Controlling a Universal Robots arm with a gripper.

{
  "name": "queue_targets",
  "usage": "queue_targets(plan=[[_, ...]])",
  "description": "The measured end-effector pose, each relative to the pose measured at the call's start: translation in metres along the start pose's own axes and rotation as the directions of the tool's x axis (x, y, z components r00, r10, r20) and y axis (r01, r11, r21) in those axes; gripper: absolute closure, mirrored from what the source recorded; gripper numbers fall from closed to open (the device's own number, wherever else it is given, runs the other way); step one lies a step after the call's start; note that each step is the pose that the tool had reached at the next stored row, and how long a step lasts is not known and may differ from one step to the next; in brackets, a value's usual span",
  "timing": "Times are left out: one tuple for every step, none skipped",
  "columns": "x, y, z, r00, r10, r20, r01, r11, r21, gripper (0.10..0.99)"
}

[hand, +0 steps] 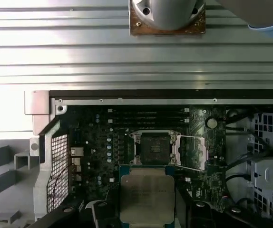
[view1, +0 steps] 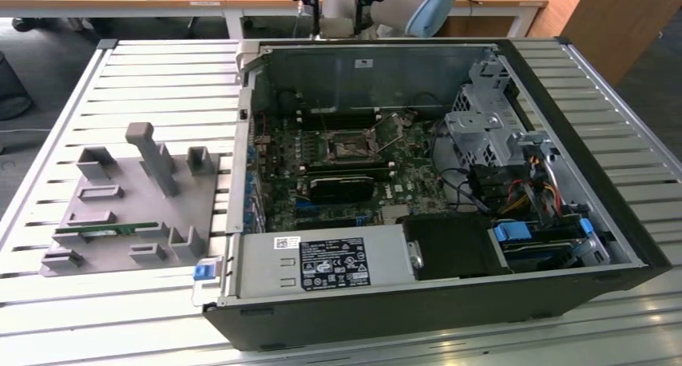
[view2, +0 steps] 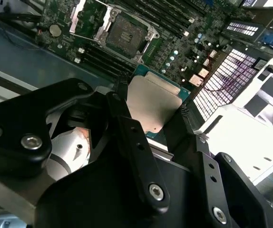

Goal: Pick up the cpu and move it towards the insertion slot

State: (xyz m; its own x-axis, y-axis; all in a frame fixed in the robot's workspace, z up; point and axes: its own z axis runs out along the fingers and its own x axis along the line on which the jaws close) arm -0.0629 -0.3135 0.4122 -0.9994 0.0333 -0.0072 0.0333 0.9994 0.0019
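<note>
Second wrist view: your pincer (view2: pixel 151 111) has the cpu (view2: pixel 151 102) clamped and off the surface — pickup done, travel to the socket under way.

Fingers (view2: pixel 122 114) press the chip's opposite edges, closed to its width; the silver top faces the camera and the chip hangs clear of the board. First wrist view puts the cpu (hand: pixel 147 199) just below the insertion slot (hand: pixel 154 147) in the picture, not over it, no strip of green board showing between the two. The slot's frame looks swung open, bare dark socket showing, lever out to one side. Exterior view shows the slot (view1: pixel 349 146) mid-board inside the open computer case (view1: pixel 596 182), which lies on the slatted surface (view1: pixel 160 78). By my judgement you're still a good way off; the stretch across and down to the socket remains.
</note>
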Motion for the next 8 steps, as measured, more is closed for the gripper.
queue_targets(plan=[[-0.0137, 0.0004, 0.0001, 1.0, 0.0, 0.0001, 0.0, 1.0, 0.0, 0.541], [-0.0139, 0.0005, 0.0001, 1.0, 0.0, 0.0, 0.0, 1.0, 0.0, 0.541], [-0.014, 0.0005, 0.0001, 1.0, 0.0, 0.0, 0.0, 1.0, 0.0, 0.541], [-0.0141, 0.0005, 0.0001, 1.0, 0.0, 0.0, 0.0, 1.0, 0.0, 0.541], [-0.0141, 0.0005, 0.0001, 1.0, 0.0, 0.0, 0.0, 1.0, 0.0, 0.541], [-0.0144, 0.0005, 0.0001, 1.0, 0.0, 0.0, 0.0, 1.0, 0.0, 0.541], [-0.0145, 0.0005, 0.0001, 1.0, 0.0, 0.0, 0.0, 1.0, 0.0, 0.541], [-0.0149, 0.0005, 0.0001, 1.0, 0.0, 0.0, 0.0, 1.0, 0.0, 0.541]])
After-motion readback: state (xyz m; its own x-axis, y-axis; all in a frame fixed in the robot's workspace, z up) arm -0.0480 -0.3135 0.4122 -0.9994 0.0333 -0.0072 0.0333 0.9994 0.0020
